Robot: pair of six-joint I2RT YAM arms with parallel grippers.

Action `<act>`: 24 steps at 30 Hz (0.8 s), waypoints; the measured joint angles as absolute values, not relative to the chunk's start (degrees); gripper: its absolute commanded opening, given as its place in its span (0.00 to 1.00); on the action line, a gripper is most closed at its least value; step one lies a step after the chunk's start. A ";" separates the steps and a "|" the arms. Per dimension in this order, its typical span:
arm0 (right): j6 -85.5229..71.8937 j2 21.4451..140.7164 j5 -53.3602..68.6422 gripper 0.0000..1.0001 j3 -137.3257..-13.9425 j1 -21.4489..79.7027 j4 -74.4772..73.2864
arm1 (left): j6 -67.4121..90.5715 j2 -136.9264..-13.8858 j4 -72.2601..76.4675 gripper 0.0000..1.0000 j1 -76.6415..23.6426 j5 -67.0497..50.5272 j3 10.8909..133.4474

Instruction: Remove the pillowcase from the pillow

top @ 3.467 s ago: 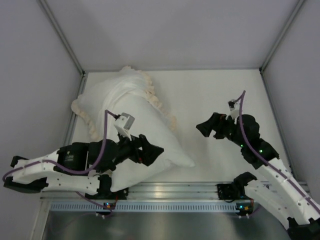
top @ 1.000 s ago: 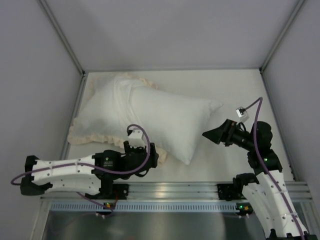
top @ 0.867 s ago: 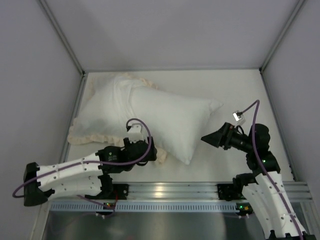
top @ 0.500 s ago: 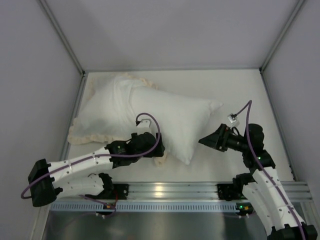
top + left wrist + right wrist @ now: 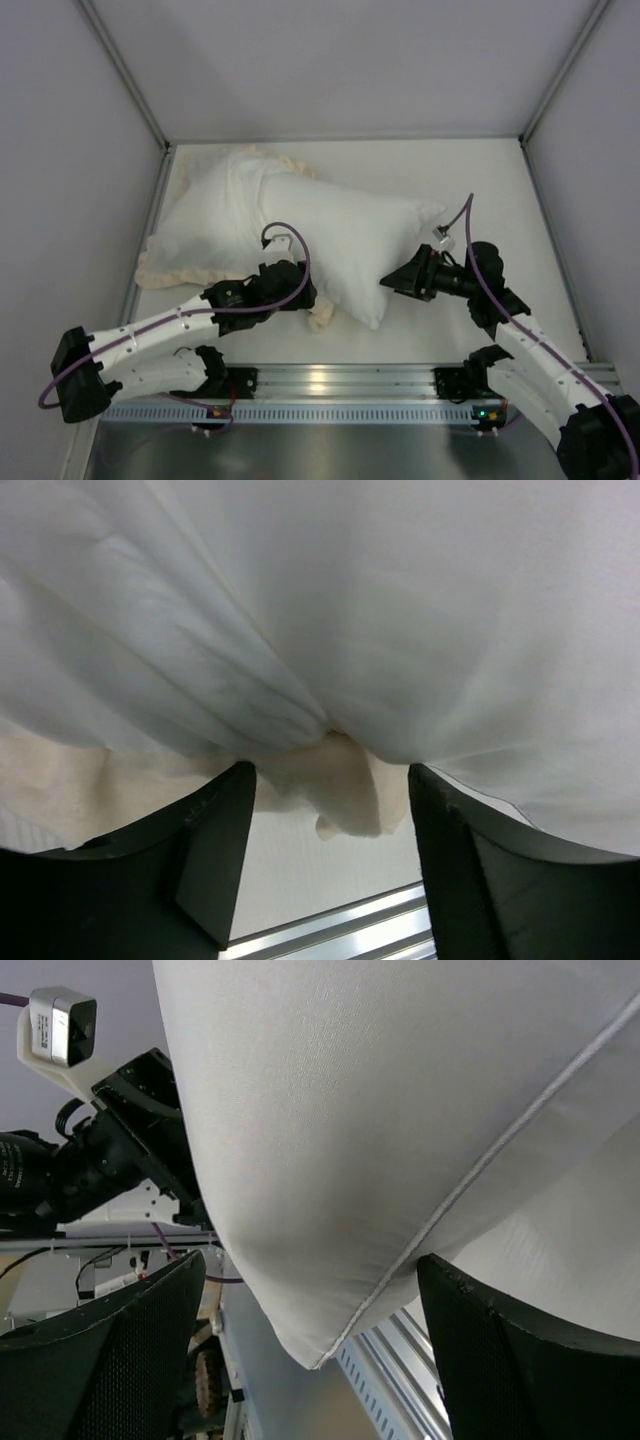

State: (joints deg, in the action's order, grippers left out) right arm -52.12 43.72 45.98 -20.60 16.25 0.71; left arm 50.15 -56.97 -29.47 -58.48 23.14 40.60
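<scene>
The plain white pillow [image 5: 365, 240] lies slantwise across the table, its right half bare. The pillowcase [image 5: 210, 215], white face up with a cream ruffle [image 5: 150, 272], covers its left half. My left gripper [image 5: 300, 296] is open at the pillow's near edge. In the left wrist view the open gripper [image 5: 330, 772] has a tuft of the cream ruffle [image 5: 340, 795] hanging between its jaws, under white fabric [image 5: 320, 600]. My right gripper [image 5: 392, 282] is open at the pillow's near right corner. In the right wrist view the gripper [image 5: 310, 1262] straddles that piped corner [image 5: 320, 1345].
Grey walls close in the table [image 5: 450, 180] on the left, back and right. A metal rail [image 5: 340, 380] runs along the near edge by the arm bases. The left arm [image 5: 150, 335] lies along the near left side.
My left gripper has come down to the pillow's near edge and ruffle. My right gripper has moved left onto the pillow's near corner. The pillow has swung round, its bare end now further right and back.
</scene>
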 measured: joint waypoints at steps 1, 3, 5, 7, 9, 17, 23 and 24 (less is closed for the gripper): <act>-52.36 43.97 45.30 0.82 -20.60 17.23 1.15 | 50.13 -57.06 -29.56 0.61 -58.15 23.18 40.42; -52.84 43.97 44.18 0.82 -20.60 18.41 1.69 | 49.67 -57.43 -29.78 0.53 -57.63 23.20 40.14; -53.21 43.86 43.24 0.82 -20.60 18.72 1.91 | 49.39 -58.13 -29.98 0.49 -57.32 23.18 40.03; -53.21 43.79 42.39 0.82 -20.60 18.74 1.89 | 49.15 -58.67 -29.98 0.43 -57.08 23.14 39.79; -53.21 43.79 41.65 0.83 -20.60 18.74 1.89 | 48.90 -58.78 -29.95 0.35 -56.95 22.94 39.42; -53.21 44.77 40.01 0.85 -20.60 19.66 2.17 | 47.09 -58.76 -29.63 0.00 -55.64 21.80 38.20; -52.60 51.92 38.13 0.79 -22.87 24.32 4.51 | 46.57 -57.98 -29.56 0.00 -55.27 21.21 37.93; -52.71 53.98 37.71 0.72 -23.16 24.77 5.93 | 46.52 -57.84 -29.56 0.00 -55.24 21.17 37.87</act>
State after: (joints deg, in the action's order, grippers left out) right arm -52.71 53.98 37.71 -23.16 24.77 5.93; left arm 46.52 -57.84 -29.56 -55.24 21.17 37.87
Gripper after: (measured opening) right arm 0.811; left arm 0.013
